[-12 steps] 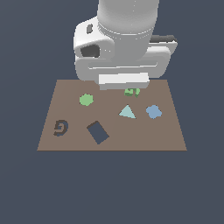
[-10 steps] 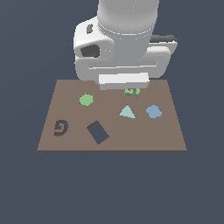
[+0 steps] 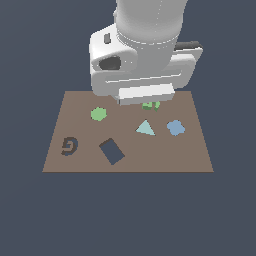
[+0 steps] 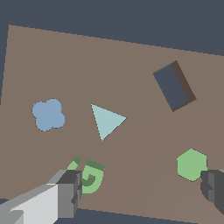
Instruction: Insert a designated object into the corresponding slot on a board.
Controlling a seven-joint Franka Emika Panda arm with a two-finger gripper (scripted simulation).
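The designated object (image 4: pixel 90 176), a small bright-green G-shaped piece with darker notches, lies on the brown board (image 4: pixel 131 61). In the exterior view it (image 3: pixel 151 105) peeks out from under the white hand near the board's far edge. My gripper (image 4: pixel 140 190) hangs over it, open, jaws wide apart. One finger (image 4: pixel 68 192) stands right beside the piece, the other finger (image 4: pixel 213 187) far off by the light-green hexagon (image 4: pixel 191 164). The G-shaped slot (image 3: pixel 69 146) sits at the board's (image 3: pixel 195 155) near corner on the exterior view's left, out of the wrist view.
On the board are a dark tilted rectangle cutout (image 3: pixel 111 151), a pale teal triangle (image 3: pixel 145 128), a blue clover shape (image 3: pixel 175 128) and the hexagon (image 3: pixel 99 114). The arm's bulk (image 3: pixel 145 55) hides the board's far middle edge.
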